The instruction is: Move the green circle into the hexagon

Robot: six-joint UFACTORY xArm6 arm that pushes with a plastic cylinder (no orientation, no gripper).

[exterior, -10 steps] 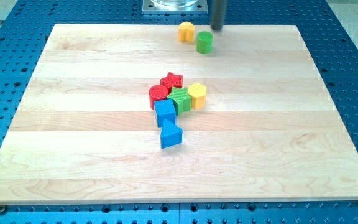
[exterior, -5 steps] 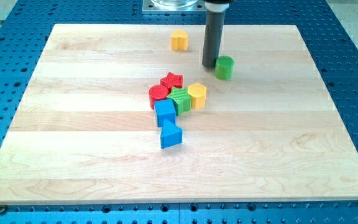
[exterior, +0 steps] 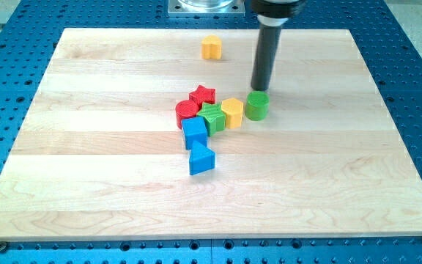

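The green circle [exterior: 256, 105] is a short cylinder standing just right of the yellow hexagon [exterior: 231, 113], very close to it or touching it. My tip [exterior: 258, 89] is directly above the circle in the view, at its far edge. The hexagon sits at the right end of a tight cluster near the board's middle.
The cluster holds a red star [exterior: 203, 94], a red block [exterior: 186, 111], a green block [exterior: 212, 117], and a blue block [exterior: 194, 133]. A blue triangular block [exterior: 201, 159] lies below it. A yellow block [exterior: 211, 47] sits alone near the top edge.
My tip moved down the view and slightly right. The green circle slid from near the top yellow block down to beside the yellow hexagon. The yellow block shifted a little left early on.
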